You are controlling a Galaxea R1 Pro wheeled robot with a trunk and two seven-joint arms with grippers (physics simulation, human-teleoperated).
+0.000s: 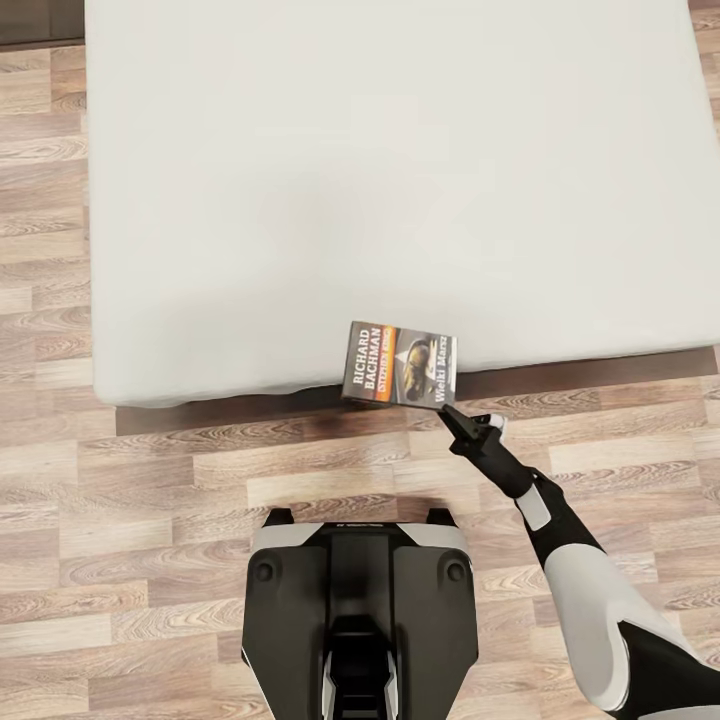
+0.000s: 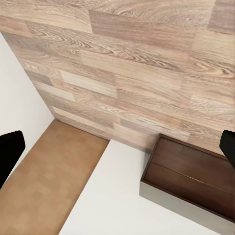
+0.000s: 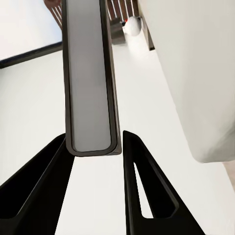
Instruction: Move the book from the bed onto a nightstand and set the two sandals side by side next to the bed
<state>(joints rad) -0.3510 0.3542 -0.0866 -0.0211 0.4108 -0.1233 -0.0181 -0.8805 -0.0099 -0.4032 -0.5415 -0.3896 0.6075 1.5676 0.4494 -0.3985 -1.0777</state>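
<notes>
The book [image 1: 399,363] sits at lower centre of the head view, over the near edge of the bed [image 1: 250,200], its long axis running sideways. The right pincer [image 1: 452,414] grips its lower right corner. Cover reads "RICHARD BACHMAN", "Wielki Marsz". Left pincer fingertips [image 2: 10,152] stand wide.

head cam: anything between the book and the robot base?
Nothing but bare wood floor between the book and the base in the head view; the right hand comes in from the side.
</notes>
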